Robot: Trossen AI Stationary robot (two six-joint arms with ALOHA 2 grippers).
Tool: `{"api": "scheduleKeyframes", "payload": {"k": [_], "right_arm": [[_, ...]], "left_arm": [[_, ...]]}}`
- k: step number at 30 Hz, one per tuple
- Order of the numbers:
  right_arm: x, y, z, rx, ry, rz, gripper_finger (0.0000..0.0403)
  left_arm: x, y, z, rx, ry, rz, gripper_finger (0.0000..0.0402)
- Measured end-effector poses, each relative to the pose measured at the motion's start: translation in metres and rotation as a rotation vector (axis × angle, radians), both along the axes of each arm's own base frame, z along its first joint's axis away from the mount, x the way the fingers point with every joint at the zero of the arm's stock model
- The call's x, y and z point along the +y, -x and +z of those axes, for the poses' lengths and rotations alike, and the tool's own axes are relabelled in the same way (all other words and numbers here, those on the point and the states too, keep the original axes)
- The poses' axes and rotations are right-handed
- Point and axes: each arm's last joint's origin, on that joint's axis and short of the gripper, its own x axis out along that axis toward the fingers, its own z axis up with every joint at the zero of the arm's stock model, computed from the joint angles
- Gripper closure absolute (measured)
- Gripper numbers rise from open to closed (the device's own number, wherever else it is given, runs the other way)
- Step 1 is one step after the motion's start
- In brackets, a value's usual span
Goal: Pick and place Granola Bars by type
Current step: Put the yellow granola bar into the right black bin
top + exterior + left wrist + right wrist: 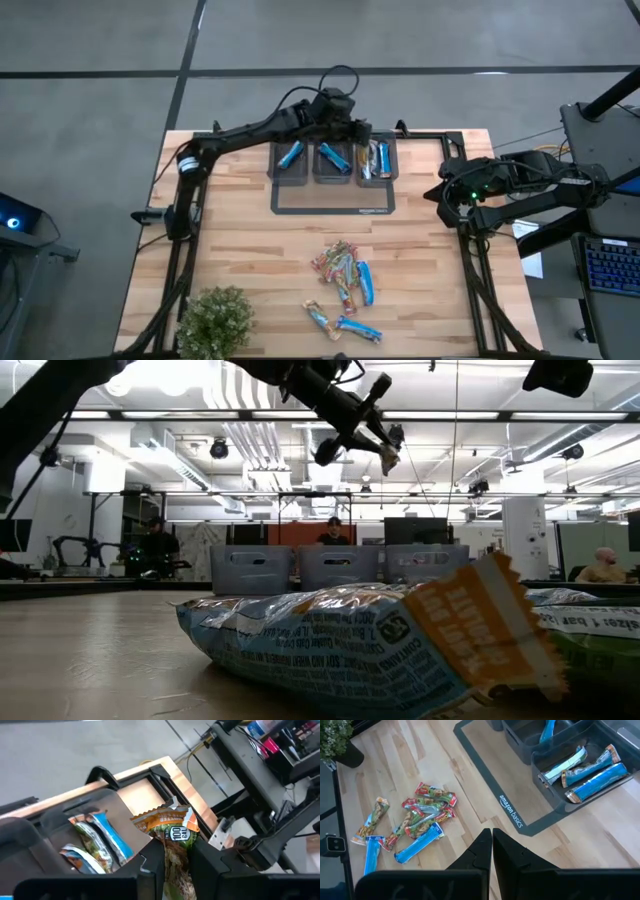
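Note:
My left gripper (360, 133) hangs in the air over the far rim of the three dark bins (332, 160), shut on a green and orange granola bar (175, 832). The low view shows it high above the table (385, 450). The right-hand bin (30, 845) below it holds several bars, blue and multicoloured (95, 840). Each of the other two bins holds a blue bar (291, 154). A loose pile of bars (343, 270) lies flat on the table's near half. My right gripper (491, 842) is shut and empty, up at the table's right edge (445, 195). My left gripper pinches the green and orange bar between its two fingers (150, 870), gripping the wrapper's lower part (176, 857). The crimped orange end (160, 817) sticks out past the fingertips. The bar is lifted clear, above the bins.
The bins stand on a dark mat (333, 205) at the table's far middle. A leafy green plant (215, 320) sits at the near left corner. Two more bars (340, 322) lie near the front edge. People sit at desks beyond the table (333, 532).

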Motion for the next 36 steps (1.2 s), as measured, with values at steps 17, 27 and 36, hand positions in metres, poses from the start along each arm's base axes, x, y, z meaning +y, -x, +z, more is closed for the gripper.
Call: {"api": "scheduleKeyframes", "payload": {"k": [17, 27, 36], "right_arm": [[-0.001, 0.000, 0.000, -0.005, 0.002, -0.038, 0.0394], [-0.001, 0.000, 0.000, -0.004, 0.002, -0.038, 0.0394], [-0.001, -0.001, -0.004, 0.007, 0.000, -0.054, 0.0394]], "left_arm": [[0.011, -0.028, -0.040, -0.028, 0.060, -0.026, 0.0345], [0.022, -0.038, -0.065, -0.029, 0.124, 0.006, 0.0345], [0.040, -0.039, -0.082, -0.036, 0.193, 0.062, 0.0345]]}}
